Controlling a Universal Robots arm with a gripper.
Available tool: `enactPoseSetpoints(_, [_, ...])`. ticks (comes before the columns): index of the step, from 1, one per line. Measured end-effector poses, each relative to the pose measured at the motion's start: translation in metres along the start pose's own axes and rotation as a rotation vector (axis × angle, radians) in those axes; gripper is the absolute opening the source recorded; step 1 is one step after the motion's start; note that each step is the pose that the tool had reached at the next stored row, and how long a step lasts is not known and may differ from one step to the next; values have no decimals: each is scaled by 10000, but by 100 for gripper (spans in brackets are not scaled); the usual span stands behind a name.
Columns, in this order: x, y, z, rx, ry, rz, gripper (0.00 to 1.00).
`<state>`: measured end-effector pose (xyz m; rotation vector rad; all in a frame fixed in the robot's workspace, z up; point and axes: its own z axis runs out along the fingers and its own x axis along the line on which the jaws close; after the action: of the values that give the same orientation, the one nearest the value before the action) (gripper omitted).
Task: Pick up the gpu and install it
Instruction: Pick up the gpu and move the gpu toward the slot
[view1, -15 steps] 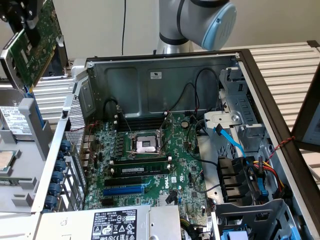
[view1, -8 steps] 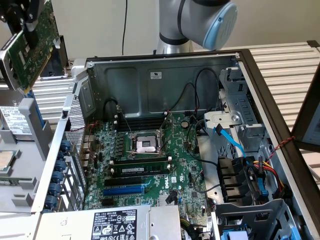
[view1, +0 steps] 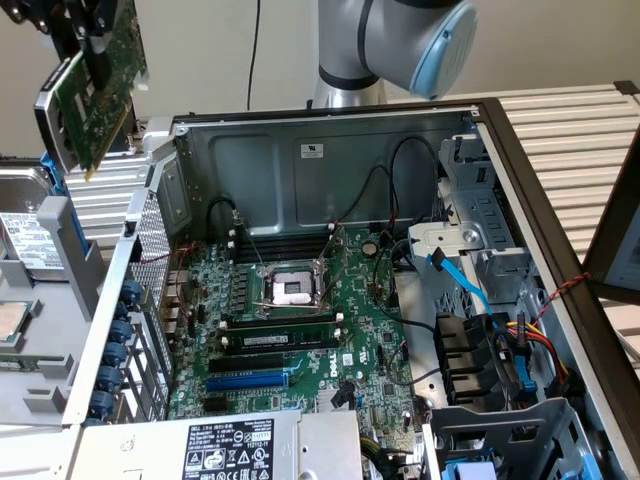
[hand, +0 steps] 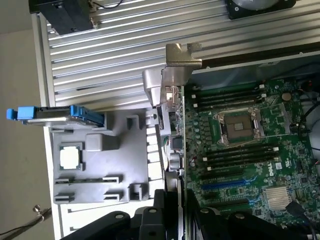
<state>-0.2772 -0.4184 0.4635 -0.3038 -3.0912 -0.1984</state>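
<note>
Holding the small green gpu card (view1: 105, 92) pinched in my black gripper (view1: 95, 50), tilted, aloft at ten o'clock from the open grey metal computer case (view1: 260, 170), apart from its large green motherboard (view1: 370, 330)

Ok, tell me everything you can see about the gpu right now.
The gpu is a small green circuit card with a silver metal bracket at one end. It hangs tilted in the air, clamped in the gripper, above the open computer case edge at the exterior view's left, beside the grey parts tray. From the wrist it shows edge-on, bracket farthest from the gripper. Only the gripper touches it.
</note>
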Motion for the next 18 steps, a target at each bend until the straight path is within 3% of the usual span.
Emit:
enactPoseSetpoints(7, [-309, 4, -18, 19, 96, 14, 27])
enactPoseSetpoints(9, [-421, 3, -23, 33, 164, 23, 27])
enactPoseSetpoints(10, [-491, 2, -26, 46, 232, 32, 27])
enactPoseSetpoints(18, [-764, 13, -36, 96, 488, 66, 27])
